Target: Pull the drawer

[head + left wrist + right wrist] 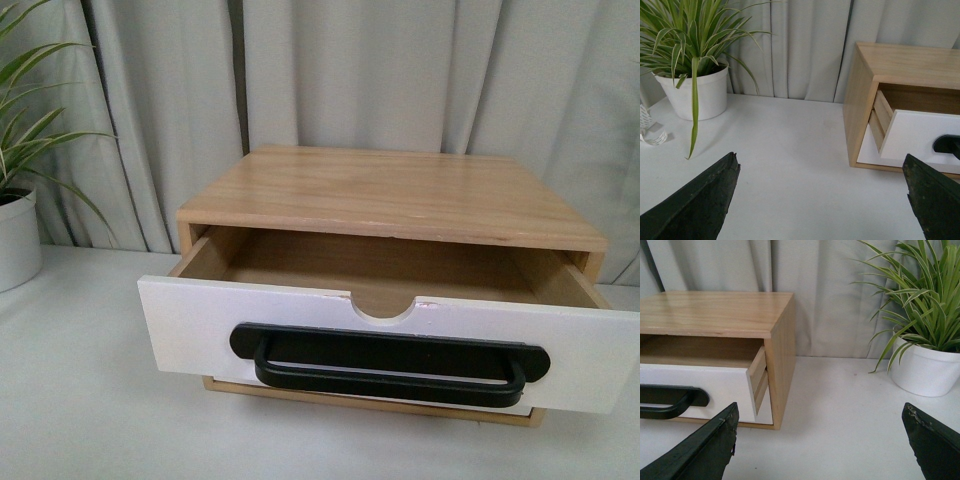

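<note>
The drawer (200, 325) stands pulled partway out of its light wood cabinet (390, 190). Its white front carries a long black bar handle (390, 368) and a half-round notch (386, 304) in the top edge, with bare wood inside. Neither arm shows in the front view. My left gripper (820, 170) is open over the white table, left of the cabinet (860, 100), with the drawer front (915, 135) beyond one finger. My right gripper (820, 415) is open too, right of the cabinet (782, 355), the handle end (675, 400) off to its side. Nothing lies between either pair of fingers.
A white pot with a striped green plant (15, 235) stands left of the cabinet on the table (90, 400). The right wrist view shows another potted plant (925, 370) on the cabinet's right. Grey curtains (350, 70) hang behind. A white lattice object (650, 130) lies by the left pot.
</note>
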{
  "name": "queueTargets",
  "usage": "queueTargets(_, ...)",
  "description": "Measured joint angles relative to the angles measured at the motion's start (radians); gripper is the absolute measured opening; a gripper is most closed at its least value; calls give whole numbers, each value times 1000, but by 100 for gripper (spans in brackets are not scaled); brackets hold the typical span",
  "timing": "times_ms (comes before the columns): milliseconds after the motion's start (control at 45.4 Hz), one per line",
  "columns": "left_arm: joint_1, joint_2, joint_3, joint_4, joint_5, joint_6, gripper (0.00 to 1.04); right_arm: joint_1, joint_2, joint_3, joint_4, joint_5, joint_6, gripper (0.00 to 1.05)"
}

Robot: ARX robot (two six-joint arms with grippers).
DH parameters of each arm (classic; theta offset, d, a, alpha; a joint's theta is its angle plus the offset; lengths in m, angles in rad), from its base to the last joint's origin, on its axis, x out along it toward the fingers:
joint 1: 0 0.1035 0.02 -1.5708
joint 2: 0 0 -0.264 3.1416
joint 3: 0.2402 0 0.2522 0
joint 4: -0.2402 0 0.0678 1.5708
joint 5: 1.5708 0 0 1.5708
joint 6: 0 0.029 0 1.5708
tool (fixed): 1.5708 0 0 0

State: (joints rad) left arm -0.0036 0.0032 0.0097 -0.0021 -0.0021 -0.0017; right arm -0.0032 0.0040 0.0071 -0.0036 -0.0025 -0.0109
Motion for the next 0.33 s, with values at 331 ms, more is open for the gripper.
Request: queueTargets(331, 0, 0, 0, 0, 0, 0, 99, 0, 0, 0, 0, 0, 0, 96)
